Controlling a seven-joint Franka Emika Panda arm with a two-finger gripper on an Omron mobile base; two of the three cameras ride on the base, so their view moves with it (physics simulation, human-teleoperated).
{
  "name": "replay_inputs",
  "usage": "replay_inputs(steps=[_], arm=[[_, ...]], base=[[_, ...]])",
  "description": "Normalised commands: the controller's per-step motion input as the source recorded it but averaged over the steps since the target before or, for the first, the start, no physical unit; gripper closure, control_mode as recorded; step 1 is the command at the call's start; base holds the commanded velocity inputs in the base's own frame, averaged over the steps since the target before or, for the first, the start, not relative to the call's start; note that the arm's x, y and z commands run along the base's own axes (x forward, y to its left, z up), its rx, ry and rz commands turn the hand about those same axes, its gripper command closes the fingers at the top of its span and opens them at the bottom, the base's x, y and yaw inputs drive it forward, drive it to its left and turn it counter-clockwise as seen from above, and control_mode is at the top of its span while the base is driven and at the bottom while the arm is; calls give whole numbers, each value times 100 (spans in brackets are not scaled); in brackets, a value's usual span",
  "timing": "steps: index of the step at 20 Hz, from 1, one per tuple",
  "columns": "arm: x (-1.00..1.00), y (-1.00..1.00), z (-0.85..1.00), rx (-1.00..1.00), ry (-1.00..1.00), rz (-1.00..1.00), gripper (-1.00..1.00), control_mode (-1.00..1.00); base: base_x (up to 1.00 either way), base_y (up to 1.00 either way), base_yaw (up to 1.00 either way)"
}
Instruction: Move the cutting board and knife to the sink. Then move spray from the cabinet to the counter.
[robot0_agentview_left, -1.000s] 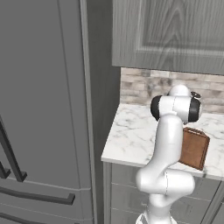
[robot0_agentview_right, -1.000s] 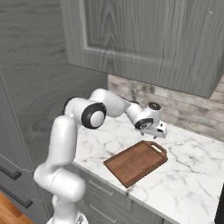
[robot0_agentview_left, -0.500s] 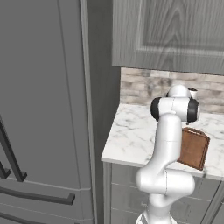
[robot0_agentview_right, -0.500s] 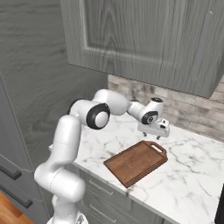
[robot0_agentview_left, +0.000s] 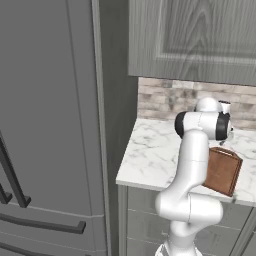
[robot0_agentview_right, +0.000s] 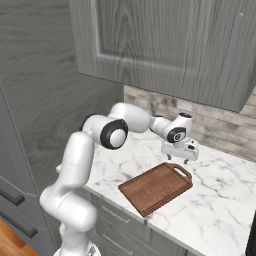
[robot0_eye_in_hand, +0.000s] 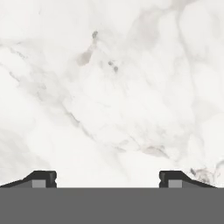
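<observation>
The cutting board (robot0_agentview_right: 155, 187), reddish-brown with a loop handle, lies flat on the white marble counter (robot0_agentview_right: 220, 210) near its front edge; in the left base view the cutting board (robot0_agentview_left: 222, 171) shows past the arm. My gripper (robot0_agentview_right: 178, 159) hangs just above the counter, right behind the board's handle end, pointing down. In the hand view my gripper (robot0_eye_in_hand: 107, 179) stands open with its fingertips (robot0_eye_in_hand: 43, 178) wide apart over bare marble and nothing between them. The cabinet (robot0_agentview_right: 165, 45) above has its door closed. The knife, the spray and the sink are out of view.
A tall dark grey fridge (robot0_agentview_left: 45, 125) with dark bar handles stands to the left of the counter (robot0_agentview_left: 150, 155). A stone-tile backsplash (robot0_agentview_right: 220, 125) runs along the back. Grey drawers (robot0_agentview_right: 120, 225) sit below the worktop.
The hand has eased a little to the right and lower, toward the board's handle end, and the arm's elbow has swung right with it. The board has moved slightly.
</observation>
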Motion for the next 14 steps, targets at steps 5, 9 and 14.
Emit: replay_inputs(steps=[5,9,14], arm=[[-100,-8,-56,0,0,0,-100,-100],[-100,0,-62,0,0,0,-100,-100],[-100,0,-54,0,0,0,-100,-100]], base=[[0,0,0],[0,0,0],[0,0,0]])
